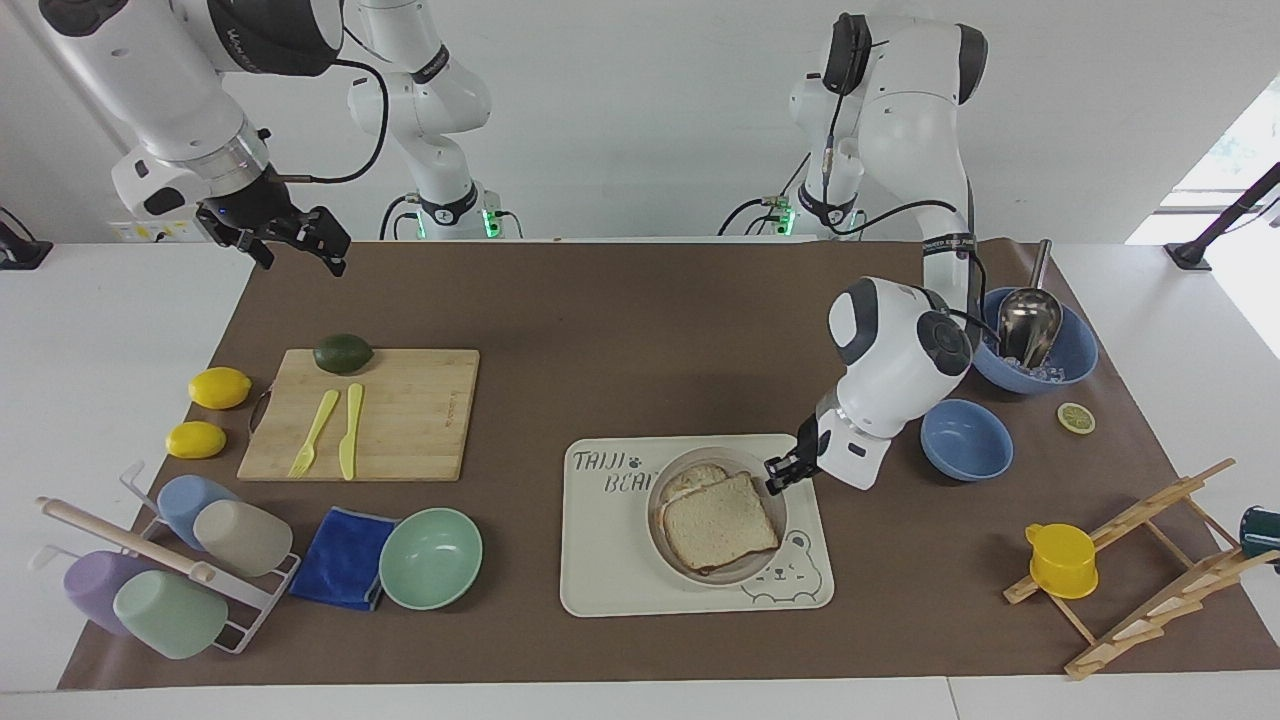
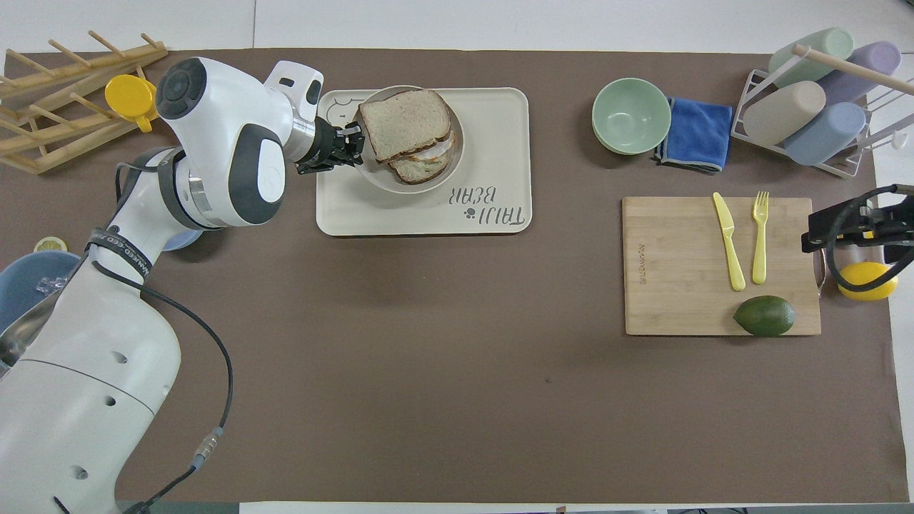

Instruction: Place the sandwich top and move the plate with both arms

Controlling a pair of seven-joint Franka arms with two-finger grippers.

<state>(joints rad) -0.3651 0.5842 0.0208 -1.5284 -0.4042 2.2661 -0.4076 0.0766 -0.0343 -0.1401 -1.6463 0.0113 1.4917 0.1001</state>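
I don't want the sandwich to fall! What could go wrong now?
1. The left hand grips the plate by one edge only, so it might tip or slip.
2. The sandwich top sits crooked on the slice beneath and could slide off.
3. The plate is over the tray, near its edge farthest from the robots; it could end up hanging off the rim.

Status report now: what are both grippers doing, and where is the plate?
Left gripper shut on plate rim, over tray. Bread top on sandwich. Right gripper waits, open. Nothing blocking.
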